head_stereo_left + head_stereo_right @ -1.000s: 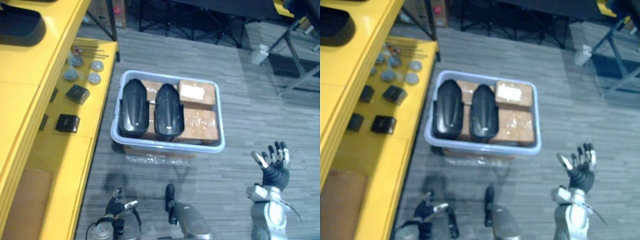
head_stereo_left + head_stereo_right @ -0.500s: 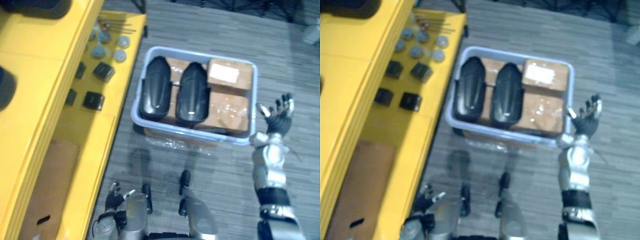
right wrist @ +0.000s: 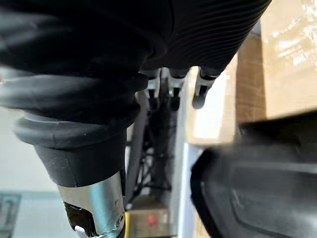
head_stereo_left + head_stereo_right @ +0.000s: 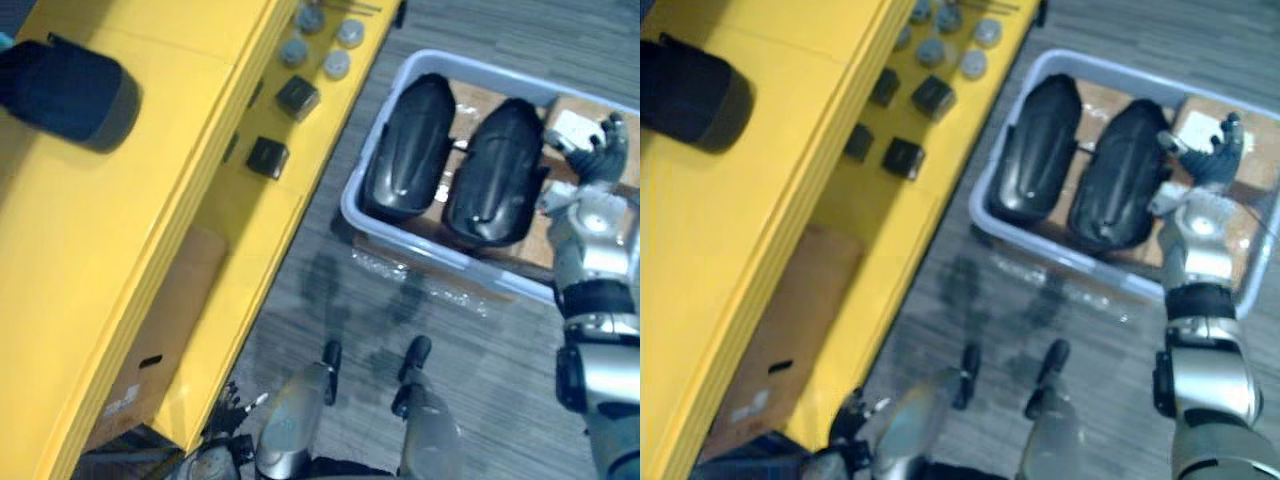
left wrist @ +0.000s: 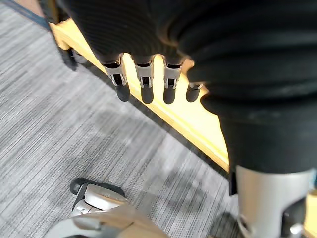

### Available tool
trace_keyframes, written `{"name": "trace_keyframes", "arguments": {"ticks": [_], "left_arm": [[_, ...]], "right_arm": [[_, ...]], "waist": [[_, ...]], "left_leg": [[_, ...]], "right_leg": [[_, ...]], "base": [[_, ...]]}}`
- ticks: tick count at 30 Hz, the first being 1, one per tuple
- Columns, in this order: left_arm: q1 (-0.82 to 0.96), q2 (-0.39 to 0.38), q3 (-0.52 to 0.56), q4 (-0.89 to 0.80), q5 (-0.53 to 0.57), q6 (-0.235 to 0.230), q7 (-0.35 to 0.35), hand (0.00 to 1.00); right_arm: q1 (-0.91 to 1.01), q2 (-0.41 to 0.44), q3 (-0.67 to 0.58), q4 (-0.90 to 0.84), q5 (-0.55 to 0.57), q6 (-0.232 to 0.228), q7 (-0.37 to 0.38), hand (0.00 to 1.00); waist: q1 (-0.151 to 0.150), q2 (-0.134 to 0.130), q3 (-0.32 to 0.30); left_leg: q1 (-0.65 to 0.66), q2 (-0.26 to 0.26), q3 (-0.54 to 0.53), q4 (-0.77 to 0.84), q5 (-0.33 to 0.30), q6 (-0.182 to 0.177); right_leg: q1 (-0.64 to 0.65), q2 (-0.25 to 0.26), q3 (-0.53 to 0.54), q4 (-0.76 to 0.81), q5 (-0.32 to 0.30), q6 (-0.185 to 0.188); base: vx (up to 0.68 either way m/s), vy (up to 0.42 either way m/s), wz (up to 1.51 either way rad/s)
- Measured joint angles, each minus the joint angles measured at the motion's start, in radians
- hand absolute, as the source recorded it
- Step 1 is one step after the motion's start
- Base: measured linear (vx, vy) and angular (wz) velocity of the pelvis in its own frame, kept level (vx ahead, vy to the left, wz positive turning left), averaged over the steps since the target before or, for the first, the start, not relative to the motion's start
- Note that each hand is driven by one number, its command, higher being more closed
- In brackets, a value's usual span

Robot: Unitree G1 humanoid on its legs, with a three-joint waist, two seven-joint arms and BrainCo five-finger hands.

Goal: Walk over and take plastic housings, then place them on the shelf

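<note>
Housings: the left housing [image 4: 408, 148] and the right housing [image 4: 496, 172] are both black and lie side by side, domed side up, in a pale bin [image 4: 352, 208] on the floor to the right of the yellow shelf [image 4: 150, 220].
Long axis: each runs near to far, the far end leaning a little to the right; the narrower rounded ends point far.
Under them: brown cardboard boxes [image 3: 285, 64] fill the bottom of the bin.
Right hand [image 4: 603, 150]: held over the far right part of the bin, just right of the right housing, fingers spread apart and holding nothing.
Left hand [image 5: 145, 84]: low at the near left, beside the shelf's edge, fingers straight in a row with small gaps, nothing in them.
Head views: give the whole layout, with a dark rounded part [image 4: 65, 95] on the shelf's top, small black boxes [image 4: 268, 157] and grey discs [image 4: 337, 63] on the lower board, and a flat carton [image 4: 165, 330] nearer.
Right eye view: opens up more black boxes further back on that board.
Right wrist view: brings close the bin's wall, a white label on a cardboard box past the fingers, and one housing's dark end.
Left wrist view: adds the grey carpet [image 5: 74, 124] below the fingers.
</note>
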Motion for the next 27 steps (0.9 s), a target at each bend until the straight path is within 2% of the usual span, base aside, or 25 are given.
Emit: {"name": "trace_keyframes", "arguments": {"ticks": [4, 6, 11, 13, 17, 24, 27], "left_arm": [[-0.002, 0.001, -0.035, 0.012, -0.021, -0.014, 0.0, 0.0], [-0.002, 0.0, -0.048, 0.02, -0.034, -0.014, 0.002, 0.0], [-0.002, 0.004, -0.068, 0.029, -0.043, -0.016, 0.011, 0.0], [-0.002, 0.004, -0.079, 0.035, -0.045, -0.016, 0.012, 0.0], [-0.005, 0.004, -0.107, 0.051, -0.074, -0.015, 0.012, 0.0], [-0.013, 0.001, -0.122, 0.072, -0.081, -0.015, 0.014, 0.0], [-0.021, 0.003, -0.145, 0.081, -0.082, -0.016, 0.022, 0.0]], "right_arm": [[-0.031, -0.036, 0.001, 0.063, 0.0, 0.051, -0.074, 0.0], [-0.031, -0.042, -0.001, 0.078, 0.0, 0.067, -0.111, 0.0], [-0.031, -0.047, -0.022, 0.103, -0.016, 0.097, -0.196, 0.0], [-0.031, -0.053, -0.03, 0.109, -0.022, 0.106, -0.23, 0.0], [-0.031, -0.06, -0.03, 0.118, -0.026, 0.112, -0.222, 0.0], [-0.03, -0.087, -0.018, 0.162, -0.049, 0.149, -0.12, 0.0], [-0.03, -0.1, 0.0, 0.186, -0.051, 0.151, -0.092, 0.0]], "waist": [[0.002, 0.022, 0.002], [0.0, 0.033, 0.0], [-0.003, 0.039, -0.005], [-0.004, 0.052, -0.013], [-0.004, 0.072, -0.027], [0.0, 0.088, -0.038], [0.007, 0.097, -0.045]], "left_leg": [[-0.029, -0.006, -0.001, 0.017, 0.001, 0.002], [-0.038, -0.007, 0.001, 0.021, 0.002, 0.003], [-0.046, -0.003, 0.001, 0.025, 0.004, 0.001], [-0.047, -0.003, 0.001, 0.026, 0.004, 0.001], [-0.059, -0.004, 0.001, 0.025, 0.008, -0.002], [-0.082, -0.003, -0.001, 0.019, 0.015, -0.007], [-0.089, -0.003, -0.003, 0.02, 0.016, -0.007]], "right_leg": [[-0.032, -0.012, -0.004, 0.028, -0.006, 0.0], [-0.043, -0.015, -0.002, 0.041, -0.01, -0.001], [-0.058, -0.018, 0.0, 0.059, -0.022, -0.01], [-0.062, -0.019, -0.001, 0.067, -0.027, -0.01], [-0.079, -0.019, 0.0, 0.076, -0.028, -0.01], [-0.111, -0.025, 0.0, 0.092, -0.031, -0.013], [-0.119, -0.025, -0.002, 0.094, -0.031, -0.014]], "base": [[-0.06, 0.026, 0.05], [-0.04, 0.012, -0.02], [-0.02, 0.001, -0.01], [0.0, 0.0, 0.0], [0.0, 0.0, 0.0], [0.0, 0.001, 0.01], [0.0, 0.0, 0.0]]}}
